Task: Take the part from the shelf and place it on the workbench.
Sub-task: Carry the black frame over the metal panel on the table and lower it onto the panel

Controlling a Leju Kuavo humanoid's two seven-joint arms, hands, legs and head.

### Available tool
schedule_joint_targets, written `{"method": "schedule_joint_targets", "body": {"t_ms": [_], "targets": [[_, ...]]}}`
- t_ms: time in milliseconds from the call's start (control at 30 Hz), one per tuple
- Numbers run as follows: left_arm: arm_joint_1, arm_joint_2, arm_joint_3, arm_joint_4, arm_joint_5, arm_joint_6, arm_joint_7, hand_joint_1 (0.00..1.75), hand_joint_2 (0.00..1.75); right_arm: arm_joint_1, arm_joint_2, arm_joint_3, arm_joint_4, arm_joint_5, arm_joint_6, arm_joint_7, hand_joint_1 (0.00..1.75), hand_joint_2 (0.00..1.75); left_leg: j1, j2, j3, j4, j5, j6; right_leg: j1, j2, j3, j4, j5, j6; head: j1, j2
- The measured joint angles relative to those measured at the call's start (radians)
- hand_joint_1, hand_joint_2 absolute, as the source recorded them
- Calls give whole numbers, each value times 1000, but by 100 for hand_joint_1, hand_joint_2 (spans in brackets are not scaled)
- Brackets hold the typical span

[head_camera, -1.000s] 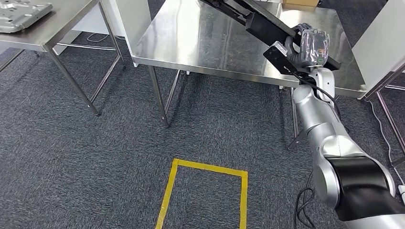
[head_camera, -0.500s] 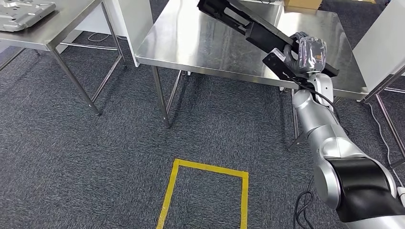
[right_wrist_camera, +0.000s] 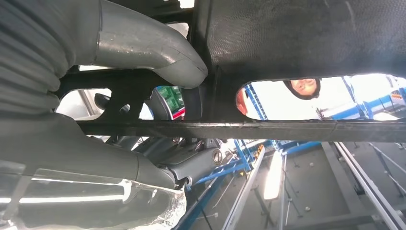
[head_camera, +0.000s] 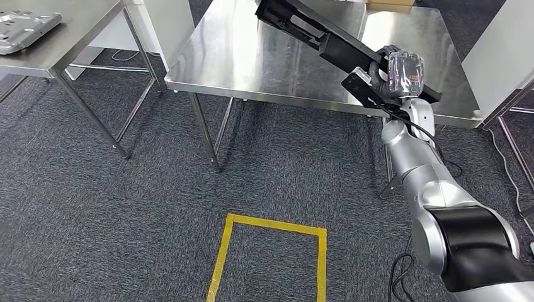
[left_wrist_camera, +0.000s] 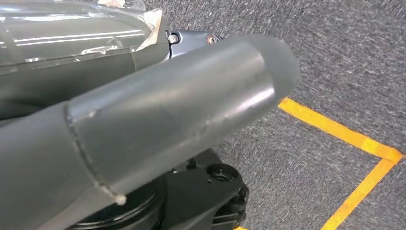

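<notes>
Head view, one moment. Item: long black part (head_camera: 327,41), flat and slotted, carried at a slant above the steel counter (head_camera: 252,63), its far end over the counter's middle, its near end at the right hand (head_camera: 393,72). No contact with the counter surface can be made out; the part appears held clear of it.

Right hand: closed around the near end of the part, thumb on one face and fingers on the other, as the right wrist view confirms, with the part (right_wrist_camera: 297,43) pressed between thumb (right_wrist_camera: 143,48) and fingers.

Left hand: thumb (left_wrist_camera: 158,120) close to the lens in the left wrist view, over grey carpet and a yellow floor line (left_wrist_camera: 344,139). Whether it is open or curled cannot be told.

Other fittings: second counter (head_camera: 69,38) well apart to the left, bearing a grey metal plate (head_camera: 25,28).

Step in hand, by judgement: setting the part down. Advice: level the part before lowering, let the far end land first, keep the whole length inside the counter edge, and release only once it lies flat.
</notes>
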State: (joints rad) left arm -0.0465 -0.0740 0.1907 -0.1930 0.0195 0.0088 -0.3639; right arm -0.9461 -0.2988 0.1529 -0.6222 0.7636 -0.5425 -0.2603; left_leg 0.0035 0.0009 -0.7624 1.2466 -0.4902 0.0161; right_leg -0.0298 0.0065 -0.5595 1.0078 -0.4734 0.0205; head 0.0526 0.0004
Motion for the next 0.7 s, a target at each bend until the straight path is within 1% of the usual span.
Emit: {"method": "schedule_joint_targets", "body": {"t_ms": [33, 67, 100, 133, 167, 200, 233, 267, 300, 333, 400, 433, 467, 500, 533, 567, 600, 633, 700], "targets": [[0, 0, 0, 0, 0, 0, 0, 0, 0, 0, 1, 0, 0, 0, 0, -1, 175, 175, 0, -1, 30, -76, 44, 5, 0, 2, 7, -1, -6, 3, 0, 0], [0, 1, 0, 0, 0, 0, 0, 0, 0, -1, 2, 1, 1, 0, 0, -2, 175, 175, -2, -3, 63, -144, 73, 11, 2, 3, 12, -1, -12, 7, 0, 0], [-1, 2, 0, 0, 0, 0, 0, 0, 0, -3, 3, 1, 2, 0, -1, -3, 175, 175, -4, -4, 89, -194, 88, 16, 4, 4, 16, -3, -16, 11, 0, 0], [-1, 2, 0, 0, 0, 0, 1, 0, 0, -4, 4, 1, 2, -1, -1, -3, 175, 175, -7, -5, 103, -220, 89, 22, 5, 5, 19, -4, -18, 17, 0, 0], [-1, 2, 0, 0, 0, 0, 1, 0, 0, -4, 4, 2, 3, 0, -2, -4, 175, 175, -9, -5, 110, -225, 81, 27, 8, 6, 22, -5, -17, 23, 1, 0], [-1, 2, 0, 0, 0, 0, 1, 0, 0, -4, 5, 2, 4, 0, -2, -4, 175, 175, -10, -4, 115, -230, 79, 32, 7, 7, 26, -5, -16, 29, 1, 0], [0, 1, 0, 0, 0, 0, 1, 0, 0, -3, 5, 3, 6, 1, -2, -4, 175, 175, -9, -4, 123, -236, 78, 38, 6, 5, 25, 2, -17, 33, 2, 0], [0, 1, 0, 0, 0, 1, 1, 0, 0, -4, 5, 4, 7, 1, -3, -4, 175, 175, -8, -4, 131, -241, 77, 44, 6, 3, 15, 22, -22, 35, 2, 0], [0, 1, 0, 0, 0, 1, 1, 0, 0, -5, 5, 5, 8, 2, -3, -4, 175, 175, -7, -5, 139, -246, 76, 50, 5, 2, -6, 60, -34, 35, 3, 0], [0, 1, 1, 0, 0, 1, 1, 0, 0, -6, 5, 6, 10, 1, -4, -4, 175, 175, -7, -6, 145, -248, 73, 54, 4, 0, -42, 118, -52, 32, 4, 0], [0, 1, 1, 0, 0, 2, 1, 0, 0, -5, 5, 8, 14, 0, -4, -3, 175, 175, -11, -7, 153, -248, 64, 61, 5, 0, -126, 245, -90, 26, 5, 0], [1, 0, 2, 0, 0, 2, 1, 0, 0, -2, 5, 8, 17, 0, -5, -3, 175, 175, -13, -8, 159, -248, 59, 62, 5, 0, -158, 280, -97, 26, 5, 0], [3, -1, 3, 0, 0, 2, 1, 0, 0, -1, 5, 9, 20, 0, -5, -3, 175, 175, -14, -9, 167, -248, 53, 62, 5, 0, -172, 279, -86, 32, 5, 0], [4, -1, 3, 0, 0, 2, 1, 0, 0, 0, 5, 10, 22, 0, -5, -3, 175, 175, -15, -10, 176, -248, 46, 61, 5, 0, -167, 239, -56, 41, 5, 0], [5, -2, 4, 0, 0, 2, 1, 0, 0, 0, 5, 11, 23, 0, -5, -3, 175, 175, -16, -10, 187, -248, 38, 59, 5, -1, -147, 170, -12, 53, 5, 0], [5, -2, 5, 1, 0, 2, 2, 0, 0, -1, 5, 12, 24, 0, -5, -3, 175, 175, -17, -10, 197, -247, 30, 55, 6, -3, -123, 96, 31, 60, 5, 0], [6, -1, 6, 1, 0, 2, 2, 0, 0, -3, 5, 14, 25, 0, -5, -3, 175, 175, -18, -10, 204, -246, 22, 51, 8, -5, -102, 37, 55, 55, 5, 0], [5, -1, 7, 1, 0, 2, 2, 0, 0, -5, 6, 15, 27, 0, -6, -3, 175, 175, -20, -10, 208, -245, 15, 46, 12, -7, -86, 2, 70, 45, 4, 0], [5, -1, 9, 2, 0, 2, 2, 0, 0, -9, 5, 16, 29, -1, -8, -3, 175, 175, -21, -8, 211, -240, 7, 35, 16, -6, -74, -11, 67, 17, 3, 0]]}}
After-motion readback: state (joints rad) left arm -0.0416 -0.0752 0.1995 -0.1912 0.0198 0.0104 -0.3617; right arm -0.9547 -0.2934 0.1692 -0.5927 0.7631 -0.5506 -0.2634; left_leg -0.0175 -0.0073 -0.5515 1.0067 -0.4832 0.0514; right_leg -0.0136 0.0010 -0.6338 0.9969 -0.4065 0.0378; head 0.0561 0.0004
